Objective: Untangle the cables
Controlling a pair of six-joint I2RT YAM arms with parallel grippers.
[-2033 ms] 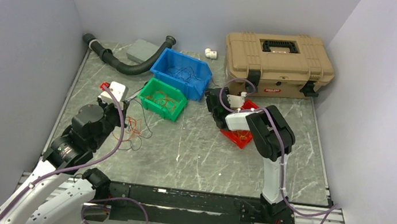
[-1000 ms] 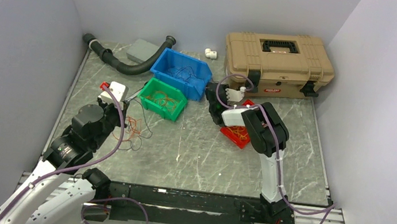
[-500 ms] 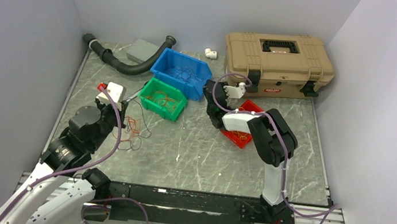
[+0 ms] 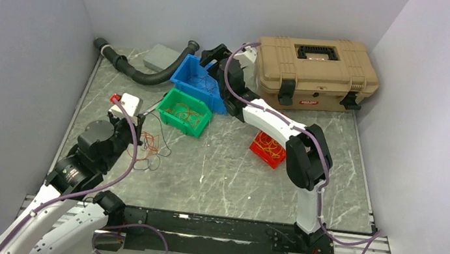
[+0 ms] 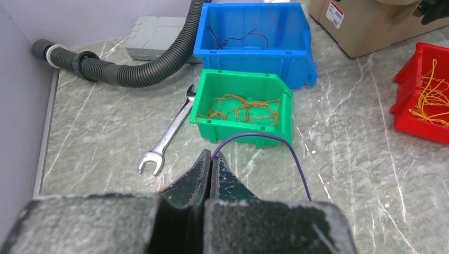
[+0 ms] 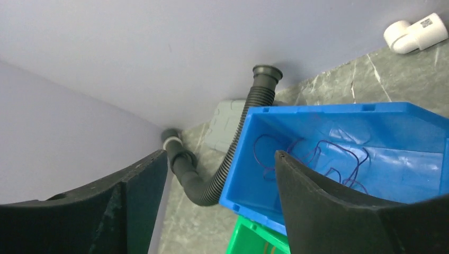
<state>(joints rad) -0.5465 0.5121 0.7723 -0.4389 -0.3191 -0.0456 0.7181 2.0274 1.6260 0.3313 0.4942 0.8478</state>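
Observation:
My left gripper point(image 5: 212, 156) is shut on a thin purple cable point(image 5: 267, 136) that arcs right and down to the table in front of the green bin point(image 5: 241, 127). In the top view this gripper point(image 4: 137, 124) hovers by a loose tangle of orange, red and dark cables point(image 4: 151, 147). The green bin holds orange cables point(image 5: 243, 108). The blue bin point(image 5: 254, 58) holds purple cables point(image 5: 241, 39). The red bin point(image 5: 407, 106) holds yellow cables point(image 5: 431, 95). My right gripper point(image 6: 219, 156) is open and empty, above the blue bin.
A black corrugated hose point(image 4: 144, 75) and a grey box point(image 4: 160, 57) lie at the back left. A tan case point(image 4: 316, 63) stands at the back right, with a white pipe elbow point(image 6: 415, 32) beside it. A wrench point(image 5: 167, 138) lies left of the green bin.
My right arm has swung from over the red bin to the back left, above the blue bin. My left gripper has shifted slightly with the purple cable in it.

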